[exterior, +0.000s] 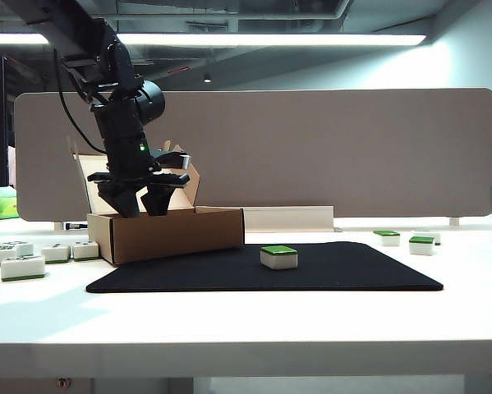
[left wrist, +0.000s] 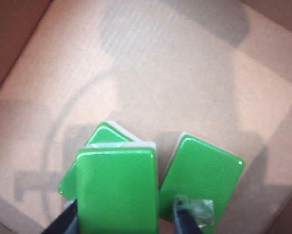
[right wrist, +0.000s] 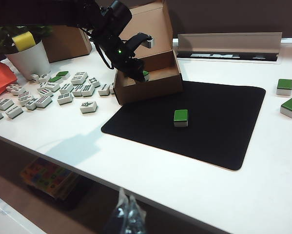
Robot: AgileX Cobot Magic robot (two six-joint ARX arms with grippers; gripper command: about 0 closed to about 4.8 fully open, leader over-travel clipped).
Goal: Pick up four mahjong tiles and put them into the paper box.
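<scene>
Mahjong tiles (left wrist: 117,187) with green tops were already gathering in the paper box (exterior: 176,234) at the left of the surface (exterior: 229,320): the left wrist view showed three of them on its pale floor, one lying partly over another and a third just beside. The left pincer (exterior: 144,199) hung in the box's mouth with its jaws spread either side of the topmost tile and not pressing it, so I took that tile as just let go. By my reckoning the drop of the third tile was the step in hand. The next move would call for lifting clear of the box walls and the raised lid (exterior: 139,176), then crossing rightward.

Further right, one green tile (exterior: 279,257) sat alone on the black mat (exterior: 344,267), with open room on every side for a straight descent. Beyond the mat's right edge more green tiles (exterior: 422,245) lay near the surface's far side. The right pincer (right wrist: 126,214) waited high at the near edge, well apart from everything; whether it was released or clenched, I could not tell.
</scene>
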